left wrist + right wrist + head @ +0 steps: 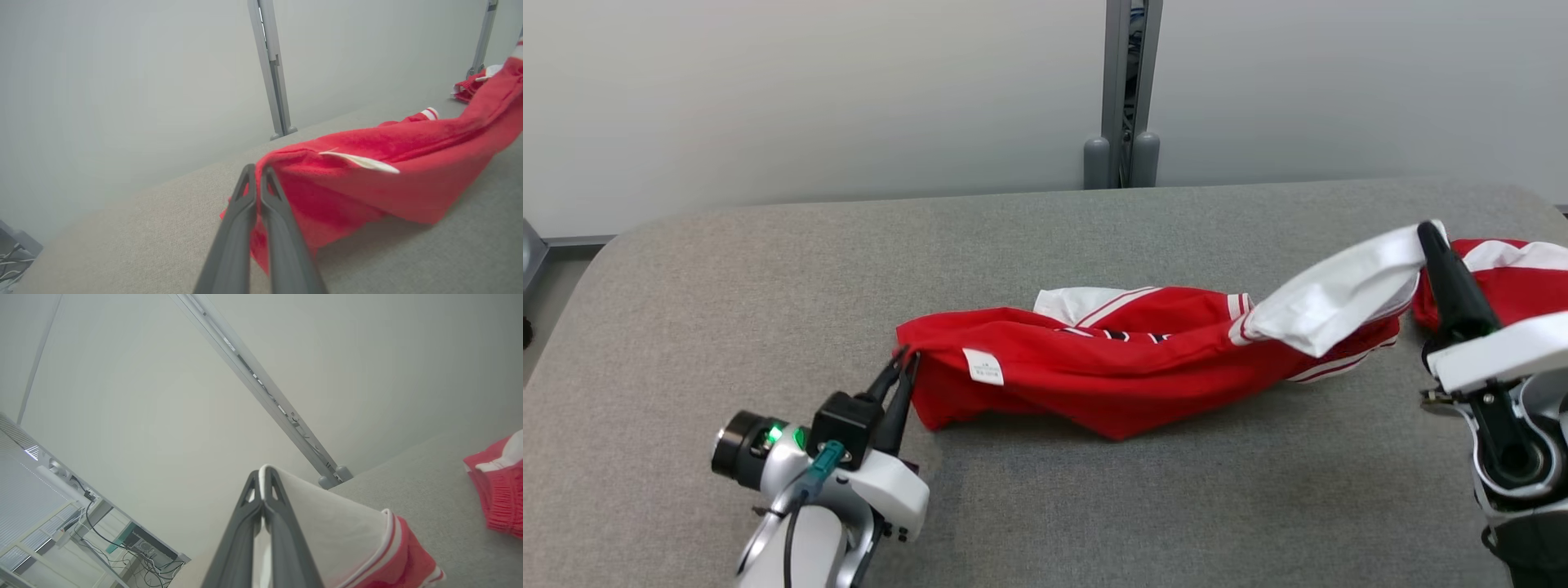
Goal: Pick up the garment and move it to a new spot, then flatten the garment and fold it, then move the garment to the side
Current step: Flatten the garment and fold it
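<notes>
The left jaws are clamped on the red edge of the garment point(1111, 384) at 8 o'clock. The right jaws pinch its white sleeve, raised, at 3 o'clock. Between them the garment stretches across the grey worktop point(768, 269), its middle resting there.

Red-and-white garment point(1111, 376) hangs stretched, bunched and twisted, sagging onto the grey surface.

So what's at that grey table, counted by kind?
Grippers: 2, the left gripper and the right gripper, each shut on the garment.
Garments: 1, red and white.
Loose bundles: 1, the red-and-white bundle at the right; whether it belongs to the garment, I cannot tell.
Total: 4.
</notes>
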Robot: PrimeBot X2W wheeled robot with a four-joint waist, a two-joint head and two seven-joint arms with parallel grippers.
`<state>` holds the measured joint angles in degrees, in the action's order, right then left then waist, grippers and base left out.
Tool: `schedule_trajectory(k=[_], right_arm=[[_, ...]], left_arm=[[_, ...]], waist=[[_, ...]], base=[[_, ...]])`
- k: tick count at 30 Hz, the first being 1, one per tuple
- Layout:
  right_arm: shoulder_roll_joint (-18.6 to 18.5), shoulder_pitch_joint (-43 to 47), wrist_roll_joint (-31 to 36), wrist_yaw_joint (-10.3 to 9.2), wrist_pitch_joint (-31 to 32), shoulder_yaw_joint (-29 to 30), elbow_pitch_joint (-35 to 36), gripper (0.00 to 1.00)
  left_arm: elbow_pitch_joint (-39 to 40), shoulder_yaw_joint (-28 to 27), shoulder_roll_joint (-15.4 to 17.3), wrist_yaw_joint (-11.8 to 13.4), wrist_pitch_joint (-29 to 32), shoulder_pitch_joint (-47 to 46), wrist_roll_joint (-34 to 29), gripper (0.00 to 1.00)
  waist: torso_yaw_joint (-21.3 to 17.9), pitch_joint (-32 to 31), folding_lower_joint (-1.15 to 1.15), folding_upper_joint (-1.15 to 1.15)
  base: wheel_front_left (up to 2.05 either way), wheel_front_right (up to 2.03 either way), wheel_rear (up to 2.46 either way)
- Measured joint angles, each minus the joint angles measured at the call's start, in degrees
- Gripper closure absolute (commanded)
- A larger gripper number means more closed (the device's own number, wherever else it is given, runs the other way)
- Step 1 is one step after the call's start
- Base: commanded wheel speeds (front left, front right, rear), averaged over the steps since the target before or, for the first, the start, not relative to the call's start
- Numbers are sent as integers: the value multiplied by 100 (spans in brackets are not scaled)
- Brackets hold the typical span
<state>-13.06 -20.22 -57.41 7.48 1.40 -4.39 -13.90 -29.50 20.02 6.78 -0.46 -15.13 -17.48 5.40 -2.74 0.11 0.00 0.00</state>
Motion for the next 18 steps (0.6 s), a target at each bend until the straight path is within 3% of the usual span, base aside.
schedule_trajectory(k=[10, 18], right_arm=[[291, -901, -259, 0, 318, 281, -153, 100], [537, -1937, -458, -1, 463, 960, -1327, 100]], left_arm=[[537, -242, 308, 104, 0, -335, -167, 100], [711, -516, 528, 124, 0, -706, -167, 100]], waist=[[32, -132, 0, 0], [21, -181, 0, 0]], base=[[0, 0, 0], [0, 0, 0]])
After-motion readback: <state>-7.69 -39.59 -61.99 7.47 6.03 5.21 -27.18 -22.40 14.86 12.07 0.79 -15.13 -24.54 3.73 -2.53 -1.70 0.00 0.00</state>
